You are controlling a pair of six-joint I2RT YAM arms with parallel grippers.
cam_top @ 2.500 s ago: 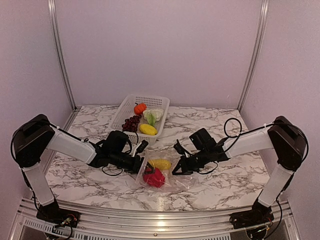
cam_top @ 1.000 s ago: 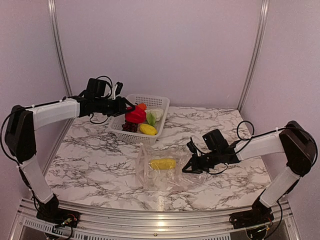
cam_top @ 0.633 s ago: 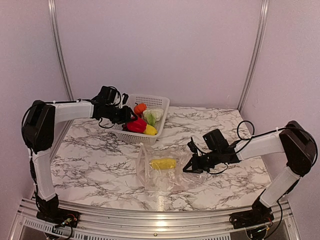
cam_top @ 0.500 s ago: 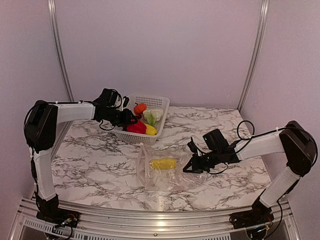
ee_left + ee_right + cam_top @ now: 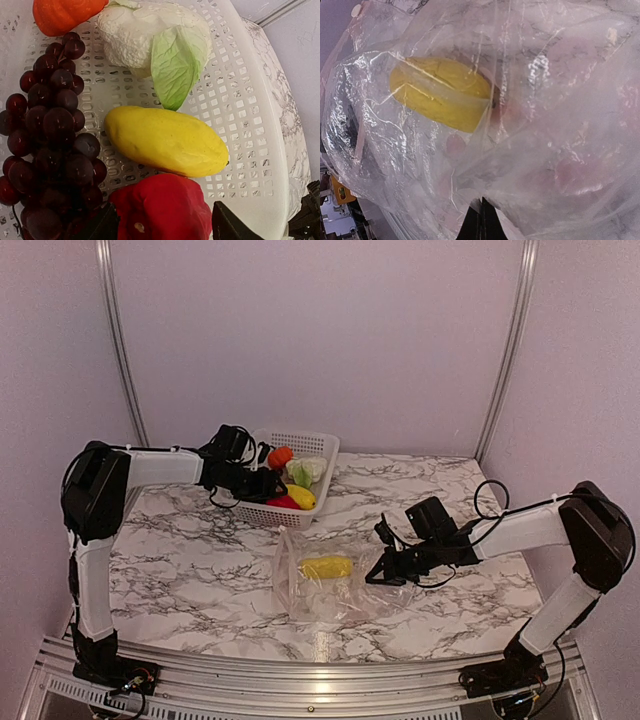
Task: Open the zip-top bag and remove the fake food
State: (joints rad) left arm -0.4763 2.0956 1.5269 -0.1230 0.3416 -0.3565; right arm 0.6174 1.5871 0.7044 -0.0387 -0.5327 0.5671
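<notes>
**A:** Where's the bag?

**B:** The zip-top bag (image 5: 330, 590) lies flat on the marble table (image 5: 170, 570). My right gripper (image 5: 378, 576) has its jaws clamped tight on a fold of the bag's plastic. One yellow piece (image 5: 326, 567) is inside, just ahead of those fingertips, behind the film.

**A:** And your left?

**B:** My left gripper (image 5: 268, 490) is down in the white basket (image 5: 296, 434), releasing the red piece (image 5: 162, 207) with a finger on either side of it. The jaws are opening. Just beyond its fingertips lies the other yellow piece (image 5: 165, 140), and past that the cabbage (image 5: 150, 35). The grapes (image 5: 50, 125) are off to one side and the orange fruit (image 5: 65, 12) is in the far corner.

**A:** So which step is this?

**B:** I'd call it the drop-off of the red piece. By my count, one piece is left in the bag.

**A:** Next move?

**B:** I finish spreading the left jaws, lift clear of the basket rim and bring that gripper to the bag's mouth for the yellow piece. The right one keeps pinching. I can't tell how wide the mouth gapes. The film looks slack, so I'd go in low or risk pinching plastic along with the fruit.
</notes>
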